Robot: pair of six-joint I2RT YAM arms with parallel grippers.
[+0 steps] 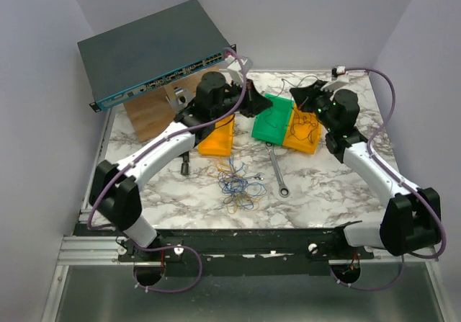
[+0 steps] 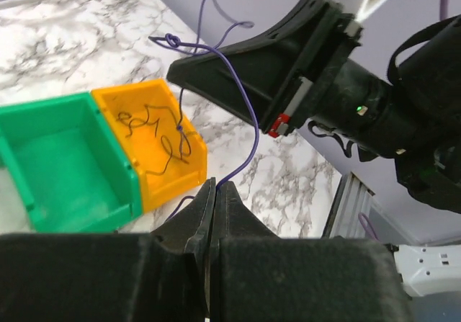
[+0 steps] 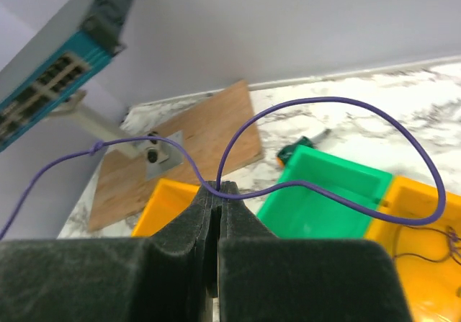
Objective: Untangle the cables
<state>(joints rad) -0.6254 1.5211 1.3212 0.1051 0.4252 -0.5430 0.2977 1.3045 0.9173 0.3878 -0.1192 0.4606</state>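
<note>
A tangle of thin blue, yellow and orange cables [image 1: 236, 181] lies on the marble table [image 1: 324, 185] near the front middle. My left gripper [image 1: 259, 102] hovers over the bins and, in its wrist view [image 2: 215, 186], is shut on a thin purple wire [image 2: 248, 117] that has a small knot [image 2: 173, 41]. My right gripper [image 1: 297, 91] faces it closely and is shut [image 3: 219, 186] on the same purple wire [image 3: 338, 106], which loops out to the right. It also shows in the left wrist view [image 2: 209, 70].
A green bin [image 1: 274, 120] stands between two orange bins [image 1: 216, 140] [image 1: 302, 133]; the right one holds dark wires [image 2: 155, 131]. A silver wrench [image 1: 277, 169] lies near the tangle. A wooden board [image 1: 155, 113] and a network switch [image 1: 158, 55] are at the back left.
</note>
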